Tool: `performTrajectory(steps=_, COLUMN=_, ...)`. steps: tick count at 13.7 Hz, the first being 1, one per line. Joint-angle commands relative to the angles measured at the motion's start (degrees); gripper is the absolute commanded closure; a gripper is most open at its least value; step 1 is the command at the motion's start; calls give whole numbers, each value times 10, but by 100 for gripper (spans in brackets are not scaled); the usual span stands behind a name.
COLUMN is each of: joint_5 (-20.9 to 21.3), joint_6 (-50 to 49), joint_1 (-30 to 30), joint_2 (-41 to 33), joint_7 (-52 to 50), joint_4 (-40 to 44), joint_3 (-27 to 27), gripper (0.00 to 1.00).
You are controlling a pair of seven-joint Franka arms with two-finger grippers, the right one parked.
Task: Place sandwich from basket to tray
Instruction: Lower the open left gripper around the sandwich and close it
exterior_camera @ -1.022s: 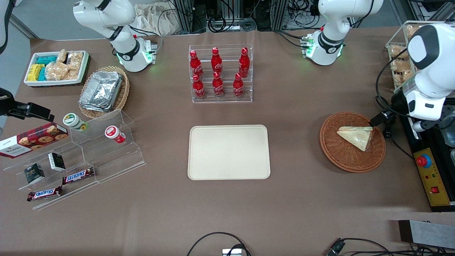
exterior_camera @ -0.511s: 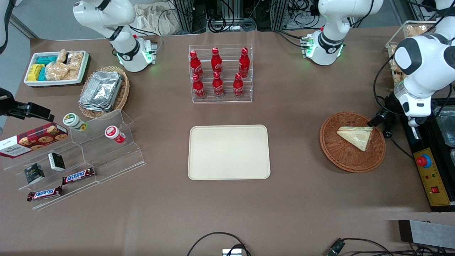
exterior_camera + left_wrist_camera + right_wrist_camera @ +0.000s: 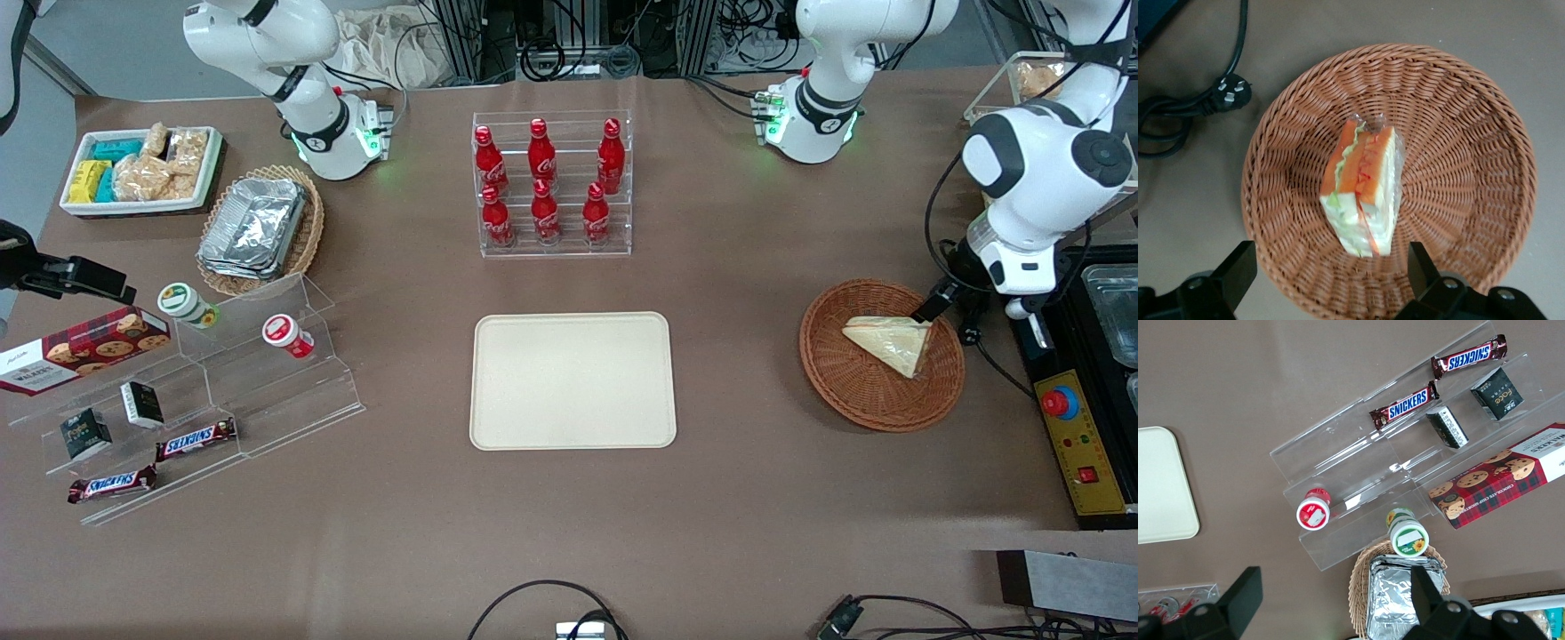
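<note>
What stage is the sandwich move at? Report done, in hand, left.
Done: nothing delivered; the tray holds nothing. In hand: the pincer is open above the basket, its fingers spread well above the sandwich without touching it. Left: descend, grasp the sandwich, lift it, carry it to the tray and release.

Sandwich (image 3: 1363, 193) in basket (image 3: 1471, 133); end effector (image 3: 1328, 270) above its rim.
</note>
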Motion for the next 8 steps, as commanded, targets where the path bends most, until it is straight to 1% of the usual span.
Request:
performTrajectory(steps=1, joint_5=-6, joint_6=56, joint_1=-1, joint_2=38, joint_7=-4, joint_4=-8, joint_3=0, gripper=0)
performTrajectory(steps=4, joint_5=-6, joint_6=89, joint_1=-1, joint_2=66, joint_7=-3, joint_4=-8, joint_3=-1, gripper=0)
performTrajectory(steps=8, joint_5=-7, joint_6=108, joint_1=-1, joint_2=84, joint_7=-3, joint_4=-7, joint_3=-1, gripper=0)
